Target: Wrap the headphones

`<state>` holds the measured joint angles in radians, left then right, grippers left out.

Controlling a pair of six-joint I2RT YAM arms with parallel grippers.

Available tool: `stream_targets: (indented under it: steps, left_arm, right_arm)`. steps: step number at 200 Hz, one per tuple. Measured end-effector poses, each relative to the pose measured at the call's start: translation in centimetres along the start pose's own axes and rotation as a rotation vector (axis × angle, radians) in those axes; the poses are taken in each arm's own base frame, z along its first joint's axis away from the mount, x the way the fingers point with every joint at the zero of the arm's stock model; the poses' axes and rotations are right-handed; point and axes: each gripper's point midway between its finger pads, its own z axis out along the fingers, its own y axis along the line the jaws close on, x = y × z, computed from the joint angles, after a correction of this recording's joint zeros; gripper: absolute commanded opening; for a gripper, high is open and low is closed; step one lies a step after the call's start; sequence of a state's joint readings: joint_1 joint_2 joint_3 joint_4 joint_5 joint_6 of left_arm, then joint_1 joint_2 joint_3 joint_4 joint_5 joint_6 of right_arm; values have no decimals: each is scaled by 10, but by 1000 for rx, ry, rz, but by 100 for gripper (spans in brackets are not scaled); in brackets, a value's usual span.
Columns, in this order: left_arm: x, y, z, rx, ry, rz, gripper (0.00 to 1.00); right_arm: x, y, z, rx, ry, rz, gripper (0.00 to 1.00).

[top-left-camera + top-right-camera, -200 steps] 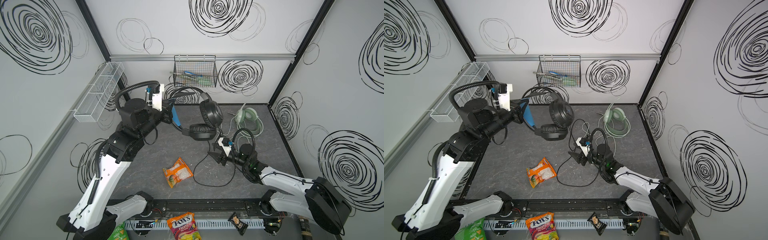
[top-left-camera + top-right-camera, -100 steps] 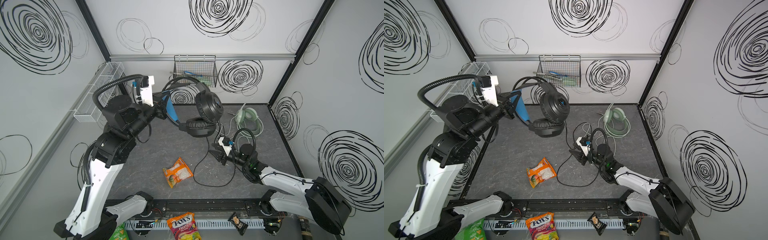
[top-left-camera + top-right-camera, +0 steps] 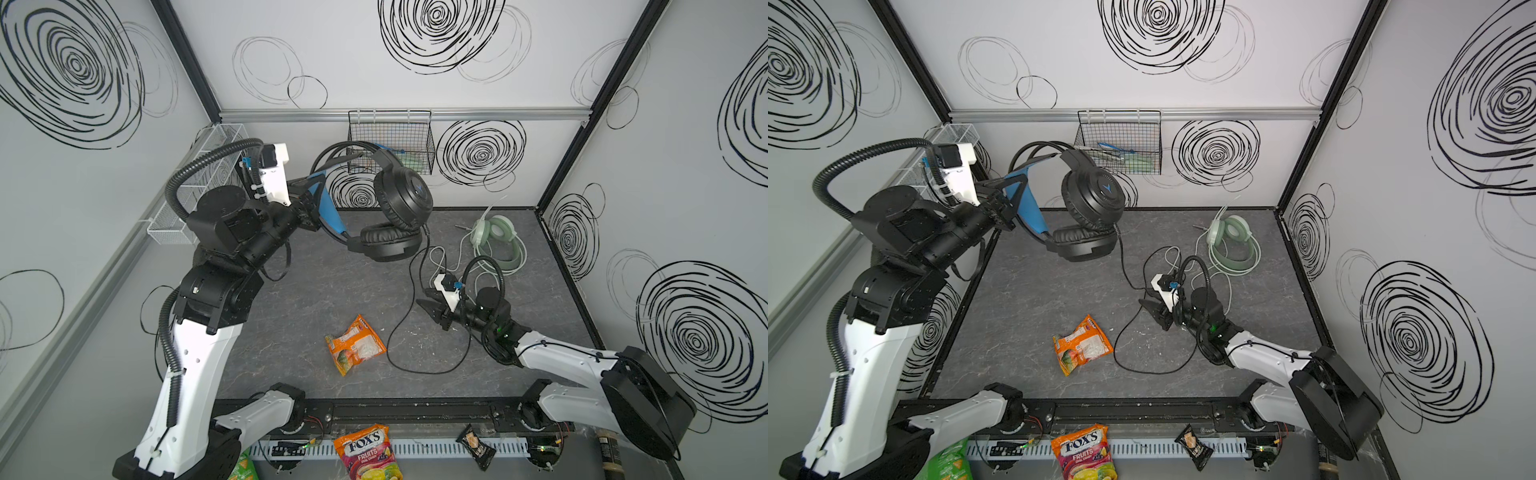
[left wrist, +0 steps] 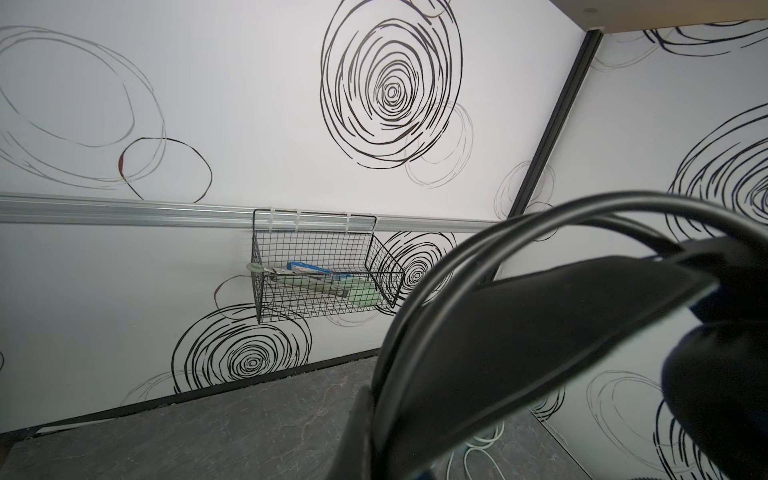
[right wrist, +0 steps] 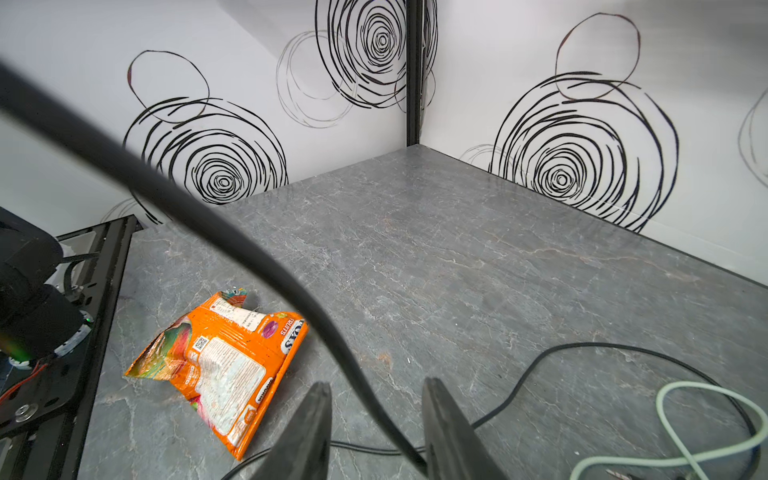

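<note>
The black headphones point(image 3: 401, 199) point(image 3: 1092, 195) hang in the air over the back left of the table. My left gripper point(image 3: 309, 199) point(image 3: 1007, 195) is shut on their blue-lined headband point(image 4: 540, 332). Their black cable point(image 3: 415, 282) drops to the table and loops across it. My right gripper point(image 3: 422, 302) point(image 3: 1144, 305) point(image 5: 376, 384) sits low over the table, open, and the black cable point(image 5: 249, 249) passes between its fingers with a gap on each side. The mint-green headphones point(image 3: 496, 241) point(image 3: 1231, 241) lie at the back right, and their whitish cable point(image 5: 685, 415) trails beside my right gripper.
An orange candy bag point(image 3: 355, 345) point(image 5: 216, 357) lies near the middle front of the table. A wire basket point(image 3: 390, 141) point(image 4: 324, 274) hangs on the back wall, and a white wire shelf point(image 3: 195, 187) on the left wall. A FOX'S bag point(image 3: 368, 451) and a dark packet point(image 3: 476, 451) lie beyond the front rail.
My left arm has lifted the black headphones higher and toward the back left. My right gripper's jaws have narrowed around the black cable and stayed in place.
</note>
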<state>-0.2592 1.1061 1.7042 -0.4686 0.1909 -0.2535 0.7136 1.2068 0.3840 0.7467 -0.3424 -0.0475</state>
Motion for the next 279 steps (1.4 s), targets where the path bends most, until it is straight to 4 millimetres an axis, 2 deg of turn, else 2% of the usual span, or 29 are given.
stream_targets:
  steps: [42, 80, 131, 175, 200, 227, 255, 279]
  left_arm:
    - [-1, 3, -1, 0, -2, -18, 0]
    - [-3, 3, -2, 8, -5, -26, 0]
    - [-8, 4, -8, 13, -27, -29, 0]
    - [0, 18, -10, -29, -19, -30, 0]
    - [18, 41, -9, -112, 0, -25, 0]
    - [54, 71, -7, -225, 57, -8, 0]
    - [97, 100, -4, -329, 142, 14, 0]
    - [132, 120, -5, -404, 209, 32, 0]
  right_arm:
    - [2, -3, 1, 14, 5, 1, 27]
    - [4, -4, 2, 19, 12, 3, 22]
    - [5, -5, 2, 22, 14, 2, 0]
    - [8, -13, 2, 69, 24, 4, 0]
    - [14, -28, -2, 164, 55, 10, 0]
    - [9, -50, -19, 314, 69, 1, 0]
    - [-20, -66, -48, 477, 40, -52, 0]
    - [-67, -58, -71, 550, -33, -117, 0]
